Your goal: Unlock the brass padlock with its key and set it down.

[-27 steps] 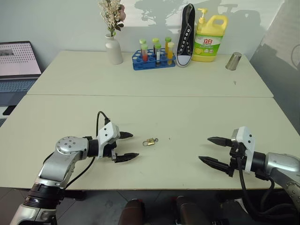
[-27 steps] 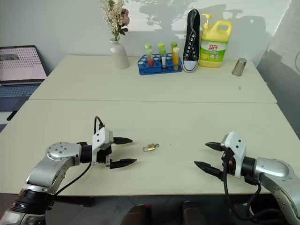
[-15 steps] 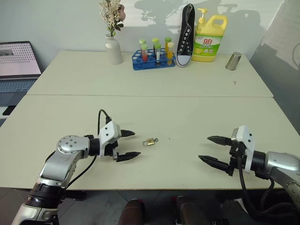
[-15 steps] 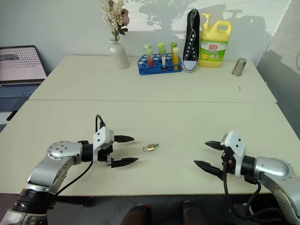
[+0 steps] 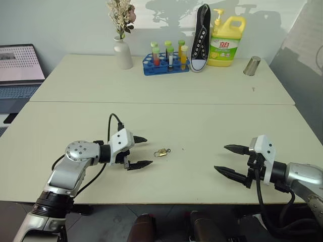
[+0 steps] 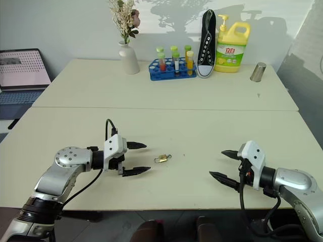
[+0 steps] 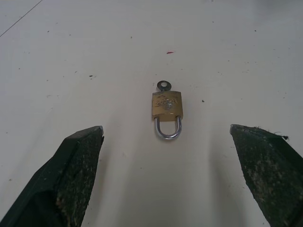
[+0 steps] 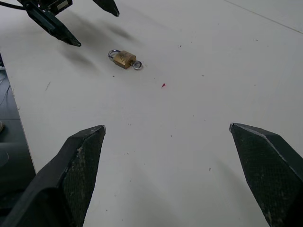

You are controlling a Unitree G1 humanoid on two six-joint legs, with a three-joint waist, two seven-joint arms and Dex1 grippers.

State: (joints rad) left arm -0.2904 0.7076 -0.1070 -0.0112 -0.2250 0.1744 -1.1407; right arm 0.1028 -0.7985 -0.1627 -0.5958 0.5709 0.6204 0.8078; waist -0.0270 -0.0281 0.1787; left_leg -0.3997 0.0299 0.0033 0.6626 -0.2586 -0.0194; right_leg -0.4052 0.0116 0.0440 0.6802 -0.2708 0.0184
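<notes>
In the left eye view, the left gripper (image 5: pixel 139 152) is now sitting nearer to the padlock (image 5: pixel 161 152) than a moment ago; its fingers are standing wide open and are holding nothing. The padlock is lying flat on the desk (image 5: pixel 202 126), just beside the left fingertips and well apart from the right gripper (image 5: pixel 231 160), which is hanging in the same place as before, also wide open and empty. In the right eye view the same is showing: the left arm is reaching in toward the lock while the right one is waiting. In the left wrist view the padlock (image 7: pixel 166 109) is lying between the two open fingers (image 7: pixel 75 161), not touched, with its shackle toward the camera and the key head (image 7: pixel 163 85) sticking out of the far end. In the right wrist view the padlock (image 8: pixel 124 58) is lying far off, near the left gripper. I judge that the approach is nearly finished, but the grasp and the unlocking are not yet done.
</notes>
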